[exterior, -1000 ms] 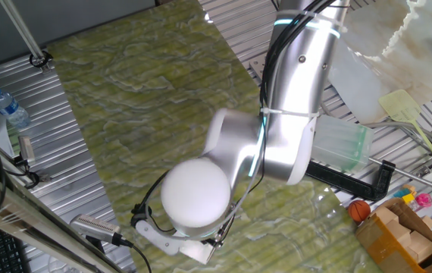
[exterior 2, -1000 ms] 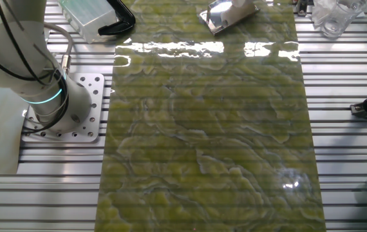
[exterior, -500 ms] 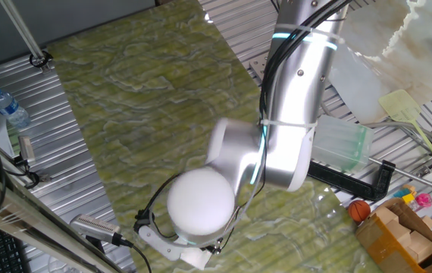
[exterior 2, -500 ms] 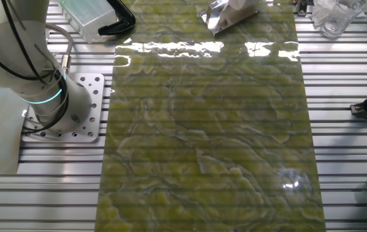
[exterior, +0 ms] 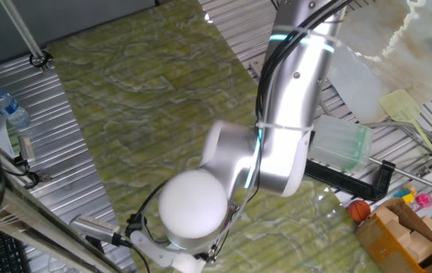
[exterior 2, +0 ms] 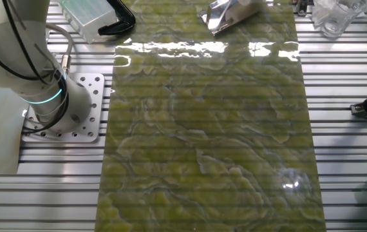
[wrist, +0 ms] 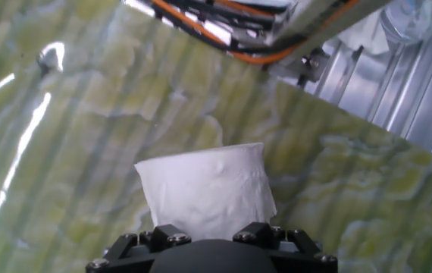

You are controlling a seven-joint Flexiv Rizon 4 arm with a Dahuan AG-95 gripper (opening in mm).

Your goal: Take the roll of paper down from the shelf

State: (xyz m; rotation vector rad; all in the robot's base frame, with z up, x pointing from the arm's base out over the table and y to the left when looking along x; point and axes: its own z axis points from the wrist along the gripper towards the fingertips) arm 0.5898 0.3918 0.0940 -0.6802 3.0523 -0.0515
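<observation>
The roll of paper [wrist: 205, 189] sits at 6 o'clock in the hand view, a soft white cylinder with a faintly embossed skin, its lower end running into the black body of the gripper [wrist: 210, 231], which is clamped on it. Behind the roll lies only the green marbled mat [wrist: 87, 152], glossy with streaks of glare. At 12 o'clock orange and black cables [wrist: 223, 26] cross the picture, and at 2 o'clock ribbed aluminium table slats [wrist: 405, 83] show.

In the other fixed view the shelf [exterior 2: 225, 14], a shiny metal plate, lies tilted at 12 o'clock on the mat's far edge, with something white just over it that cannot be made out. A translucent plastic box [exterior 2: 87, 13] and a black clamp [exterior 2: 116, 24] lie at 10 o'clock.

In one fixed view the silver arm [exterior: 292, 98] comes down from 1 o'clock and bends into a round white joint cap [exterior: 192, 211] at 6 o'clock, hiding hand and roll. A water bottle [exterior: 7, 108] lies at 9 o'clock.
</observation>
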